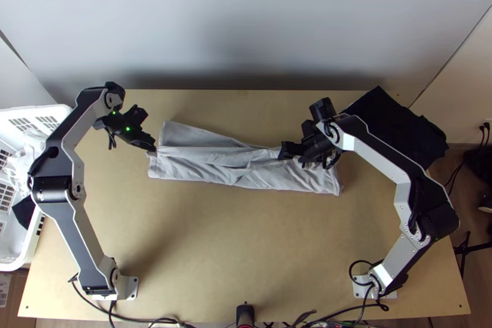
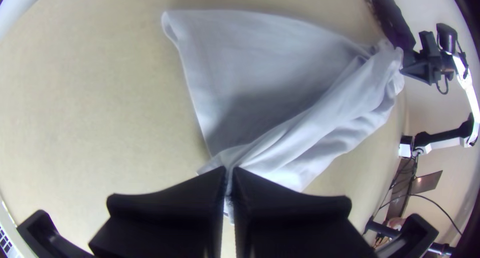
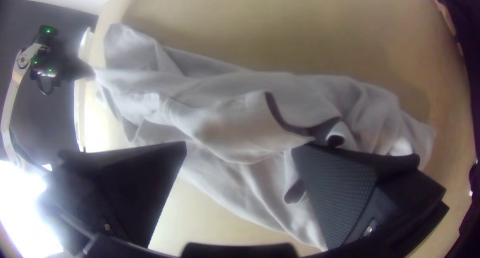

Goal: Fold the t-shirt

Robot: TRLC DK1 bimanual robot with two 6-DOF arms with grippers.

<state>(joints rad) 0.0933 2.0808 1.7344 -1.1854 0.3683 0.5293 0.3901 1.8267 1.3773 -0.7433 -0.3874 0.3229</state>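
While the left end effector (image 1: 151, 146) pinches the pale t-shirt (image 1: 261, 179) by a gathered end, the right end effector (image 1: 290, 151) hangs wide open over soft, rumpled folds! It's one long, creased strip across the table (image 1: 246, 248), and a gridded white basket (image 1: 38, 109) cradles crumpled white cloth (image 1: 26, 154).

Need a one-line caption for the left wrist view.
Left pincer shut on a gathered bit of the grey shirt, with more of it spread across the table.

2 arms (image 1: 75, 229) — slvr-grey links (image 1: 381, 159), blk joints (image 1: 50, 189), blk cables (image 1: 350, 271) — grn LEDs (image 1: 128, 129).
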